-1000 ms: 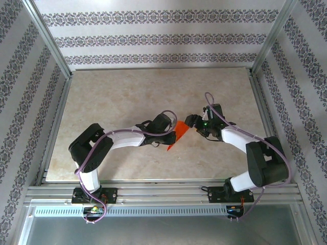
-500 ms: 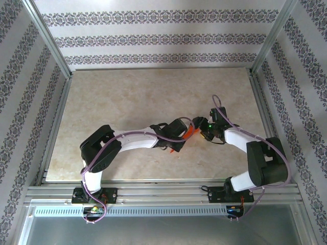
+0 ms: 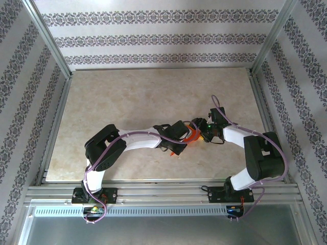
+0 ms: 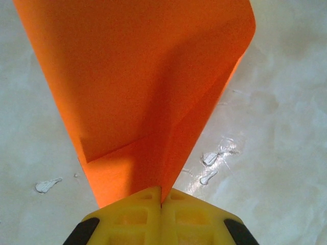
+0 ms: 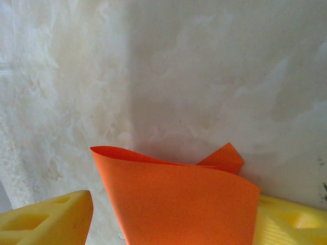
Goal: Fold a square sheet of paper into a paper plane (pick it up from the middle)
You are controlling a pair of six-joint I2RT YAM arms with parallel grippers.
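In left tool (image 4: pixel 161 196), one orange sheet (image 4: pixel 143 76)

Pale marbled table (image 3: pixel 127 97), glossy smears (image 4: pixel 209 159)

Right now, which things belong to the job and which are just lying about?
For the job: orange paper, left gripper pinching it, right gripper open around it.
Just surroundings: marble table, patterned walls, metal frame.

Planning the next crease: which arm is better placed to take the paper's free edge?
Right. The left gripper, jaws shut, holds the orange paper; the right gripper has open jaws either side of its curled free edge, likely only needing to close.
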